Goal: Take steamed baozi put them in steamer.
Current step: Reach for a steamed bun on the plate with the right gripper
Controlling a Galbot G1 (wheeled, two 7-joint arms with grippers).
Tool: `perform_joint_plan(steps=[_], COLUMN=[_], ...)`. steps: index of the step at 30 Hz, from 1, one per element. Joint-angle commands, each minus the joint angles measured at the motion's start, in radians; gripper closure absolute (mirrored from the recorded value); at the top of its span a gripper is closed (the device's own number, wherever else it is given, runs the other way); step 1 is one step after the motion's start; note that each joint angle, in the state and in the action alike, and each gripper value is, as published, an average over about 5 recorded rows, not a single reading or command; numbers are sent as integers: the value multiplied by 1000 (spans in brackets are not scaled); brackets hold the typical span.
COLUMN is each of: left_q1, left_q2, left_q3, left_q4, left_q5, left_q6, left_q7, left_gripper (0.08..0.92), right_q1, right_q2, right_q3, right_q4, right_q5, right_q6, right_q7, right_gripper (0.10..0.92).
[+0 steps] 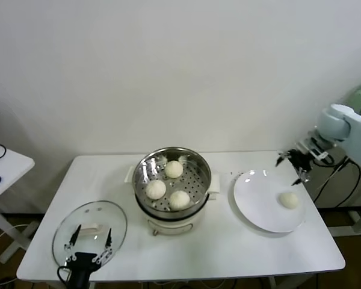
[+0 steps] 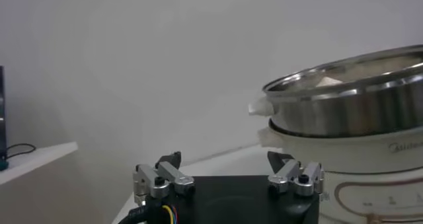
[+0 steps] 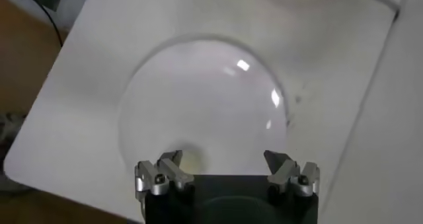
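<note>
Right gripper (image 1: 293, 165) hangs released, jaws spread, over the plate (image 1: 253, 198), not yet lined up for the last bun (image 1: 289, 200). Three buns (image 1: 174, 169) sit in the steamer (image 1: 145, 170). Left gripper (image 1: 91, 241) waits released over the glass lid (image 1: 63, 229), bench-side.
</note>
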Motion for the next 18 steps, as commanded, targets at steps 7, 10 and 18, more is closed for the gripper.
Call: perform_joint_plan(steps=[7, 10, 18], left_q1=[-2, -3, -11], left_q2=[-11, -13, -13], left_q3=[-8, -10, -17], left_q4=[3, 8, 12], left_q5=[8, 8, 8], left_q6=[10, 12, 22], left_q7=[-1, -2, -1], left_gripper=[177, 177, 177], right_q1=[-306, -340, -358], right_q2=[94, 149, 221], right_q3=[308, 353, 349], right_q4=[-270, -315, -341], right_q5=[-259, -290, -291], right_q6=[-111, -102, -97], right_q7=[49, 58, 48], right_gripper=[203, 203, 203])
